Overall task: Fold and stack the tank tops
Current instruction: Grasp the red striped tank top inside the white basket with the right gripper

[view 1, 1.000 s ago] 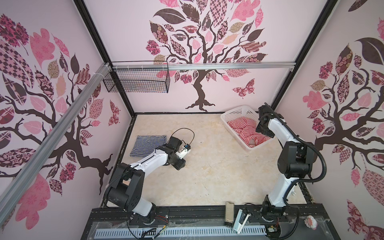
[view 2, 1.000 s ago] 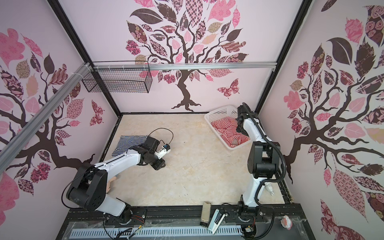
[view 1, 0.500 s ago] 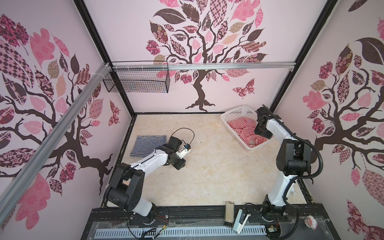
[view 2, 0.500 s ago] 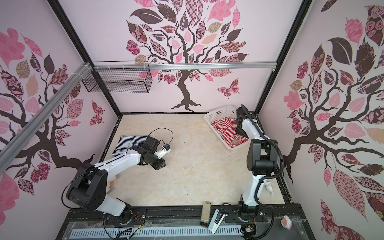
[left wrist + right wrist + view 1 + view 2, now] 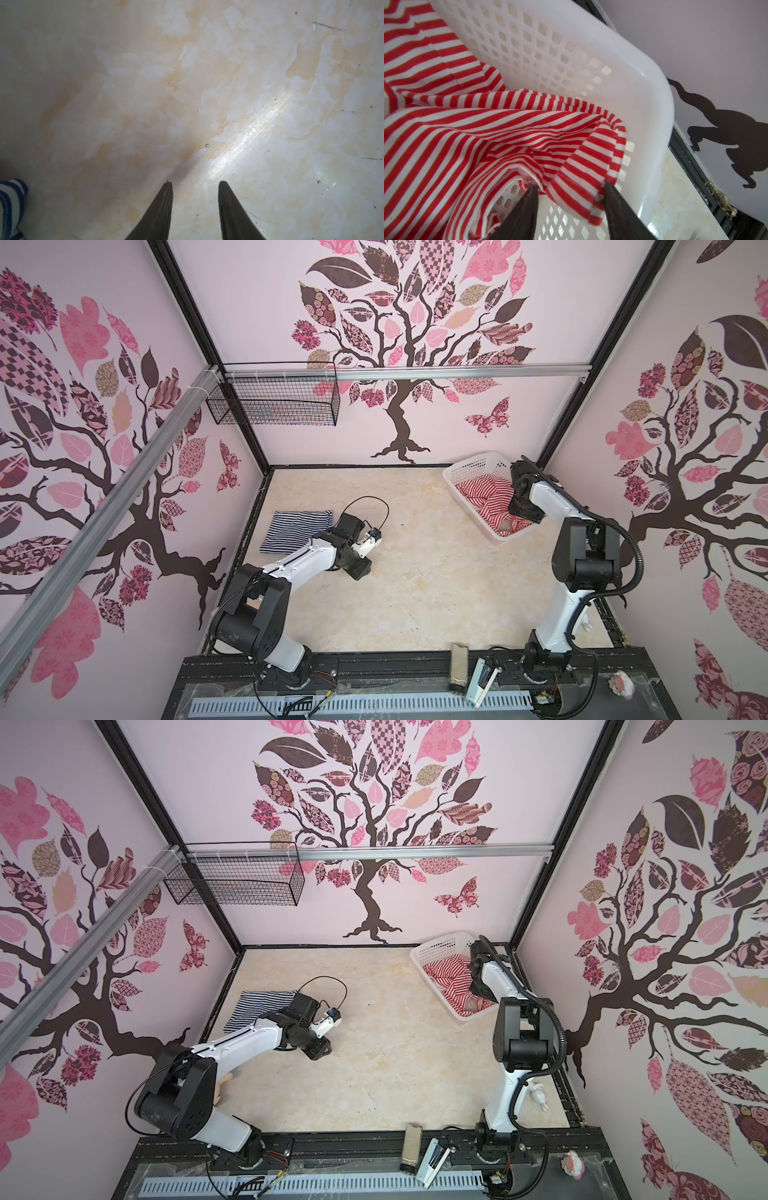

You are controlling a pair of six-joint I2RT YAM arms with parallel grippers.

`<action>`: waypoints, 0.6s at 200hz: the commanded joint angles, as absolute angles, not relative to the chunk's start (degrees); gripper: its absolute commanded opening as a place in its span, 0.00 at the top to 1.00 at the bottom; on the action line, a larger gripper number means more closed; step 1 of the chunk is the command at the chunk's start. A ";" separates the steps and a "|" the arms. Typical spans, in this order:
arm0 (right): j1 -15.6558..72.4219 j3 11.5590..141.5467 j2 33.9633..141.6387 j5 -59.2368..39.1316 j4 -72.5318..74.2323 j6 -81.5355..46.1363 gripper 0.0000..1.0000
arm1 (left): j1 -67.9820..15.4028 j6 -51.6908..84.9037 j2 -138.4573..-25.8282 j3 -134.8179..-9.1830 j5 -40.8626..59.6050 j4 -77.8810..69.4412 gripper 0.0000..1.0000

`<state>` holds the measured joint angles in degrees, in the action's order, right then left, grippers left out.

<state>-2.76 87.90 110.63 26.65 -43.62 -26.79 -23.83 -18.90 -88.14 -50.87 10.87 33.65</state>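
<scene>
The navy-striped tank top [image 5: 297,531] [image 5: 259,1006] lies folded flat at the table's left side. My left gripper [image 5: 360,570] [image 5: 195,182] hangs just to its right over bare table, open and empty. The red-striped tank top [image 5: 484,495] [image 5: 449,977] [image 5: 488,128] lies crumpled in the white basket [image 5: 473,460] [image 5: 643,93] at the back right. My right gripper [image 5: 570,186] reaches down into the basket, open, with a folded edge of the red-striped top between its fingers. In both top views the wrist hides those fingers.
A black wire basket [image 5: 274,402] hangs on the back wall at the left. A grey block [image 5: 458,668] and a white tool [image 5: 480,686] lie on the front rail. A pale plush limb [image 5: 226,1083] shows beside the left arm's base. A blue-striped scrap [image 5: 10,203] sits at the left wrist view's edge.
My right gripper has sunk a little deeper into the basket and its jaws have narrowed around the red-striped cloth. The left arm has not moved.
</scene>
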 commanded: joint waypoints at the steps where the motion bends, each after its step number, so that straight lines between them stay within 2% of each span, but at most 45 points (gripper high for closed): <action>1: -2.81 88.19 109.84 28.48 -44.72 -26.94 0.46 | -23.73 -18.14 -88.96 -50.14 11.96 33.22 0.60; 22: -2.81 88.56 110.54 28.39 -44.70 -26.96 0.51 | -23.73 -18.15 -88.86 -50.10 11.79 33.22 0.60; 56: -2.81 90.23 112.56 27.84 -44.85 -26.81 0.65 | -23.73 -18.19 -88.95 -50.06 11.60 33.13 0.60; 97: -2.81 91.86 114.28 27.29 -45.41 -26.87 1.00 | -23.73 -18.06 -88.86 -50.15 11.34 33.13 0.59; 120: -2.81 92.69 113.79 26.48 -45.79 -27.11 1.00 | -23.73 -18.07 -89.20 -50.15 11.25 33.05 0.59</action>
